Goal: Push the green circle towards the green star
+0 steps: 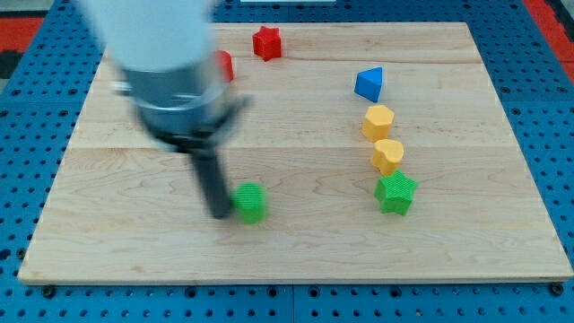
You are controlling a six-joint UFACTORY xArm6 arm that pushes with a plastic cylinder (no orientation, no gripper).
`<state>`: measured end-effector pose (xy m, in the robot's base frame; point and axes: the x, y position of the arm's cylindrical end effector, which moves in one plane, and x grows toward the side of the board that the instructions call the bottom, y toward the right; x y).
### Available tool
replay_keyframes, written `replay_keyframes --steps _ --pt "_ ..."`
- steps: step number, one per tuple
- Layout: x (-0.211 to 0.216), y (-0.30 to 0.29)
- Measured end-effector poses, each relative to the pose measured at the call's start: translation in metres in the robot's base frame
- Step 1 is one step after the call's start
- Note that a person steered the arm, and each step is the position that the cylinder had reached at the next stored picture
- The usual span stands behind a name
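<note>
My tip [220, 213], a bare rod gripping nothing, is sitting just left of the green circle [250, 202] on the wooden board [296, 251], the green star [395, 193] lying well right, then two yellow blocks [387, 154] [378, 120], blue block [369, 84], red star [266, 43].

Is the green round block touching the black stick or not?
Touching, it looks like. My tip sits right against the green circle on the view's left, with no gap showing, though the rod is blurred.
</note>
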<state>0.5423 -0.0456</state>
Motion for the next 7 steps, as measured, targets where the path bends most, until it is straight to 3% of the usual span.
replay_keyframes --steps 1,2,3,5,6,7 --pt "0.011 0.069" --pt "-0.001 0.007" --pt "-0.038 0.041" --pt "0.012 0.091" --pt "0.014 0.072" --pt "-0.029 0.082"
